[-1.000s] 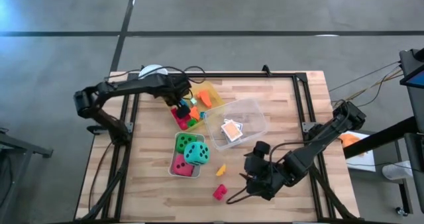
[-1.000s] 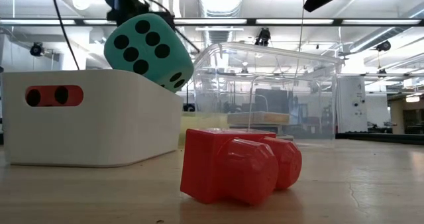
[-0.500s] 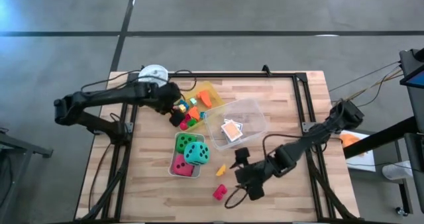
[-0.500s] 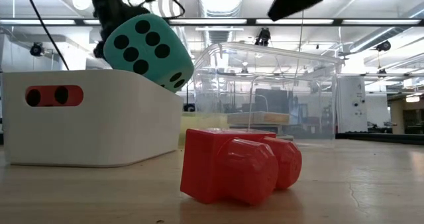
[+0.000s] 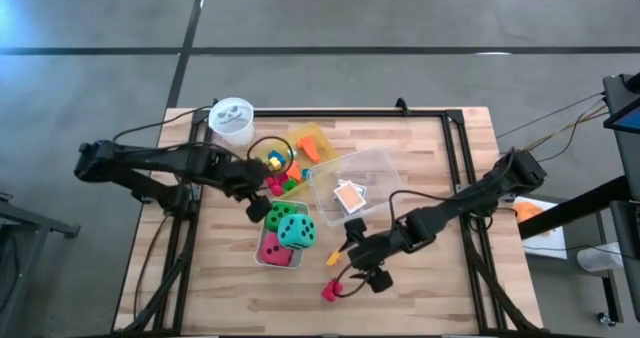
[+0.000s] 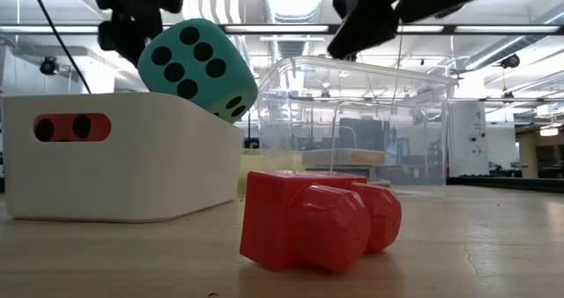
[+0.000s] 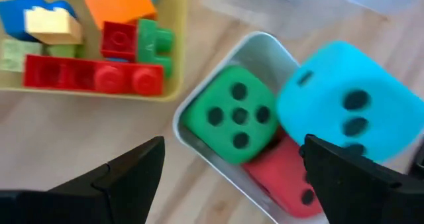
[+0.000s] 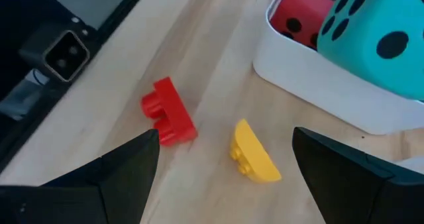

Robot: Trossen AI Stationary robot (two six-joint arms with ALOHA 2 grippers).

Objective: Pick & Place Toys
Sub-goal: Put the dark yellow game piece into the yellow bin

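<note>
Your left gripper (image 5: 262,200) hangs above the table just beside the white bin (image 5: 262,258), between it and the yellow tray (image 5: 322,138). Its fingers (image 7: 129,174) stand spread apart with nothing between them. Through its wrist camera you see the green die (image 7: 232,114), the teal die (image 7: 341,111) and the red die (image 7: 285,174) packed together in that bin, the teal one sitting on top and poking above the rim. The tray next to it holds a long red block (image 7: 93,77), an orange piece (image 7: 119,4), green blocks (image 7: 156,42) and a blue one (image 7: 20,12).

Your right gripper (image 5: 362,263) hovers over the front part of the table, fingers (image 8: 116,174) also released and empty. Below it lie two loose toys on the bare wood: a red block (image 8: 169,111) and a yellow block (image 8: 255,152), near each other but not touching, the yellow one close to the bin's wall.

The clear box (image 5: 385,168) holds a card pack (image 5: 348,196). A white cup (image 5: 232,118) stands at the far left corner.
</note>
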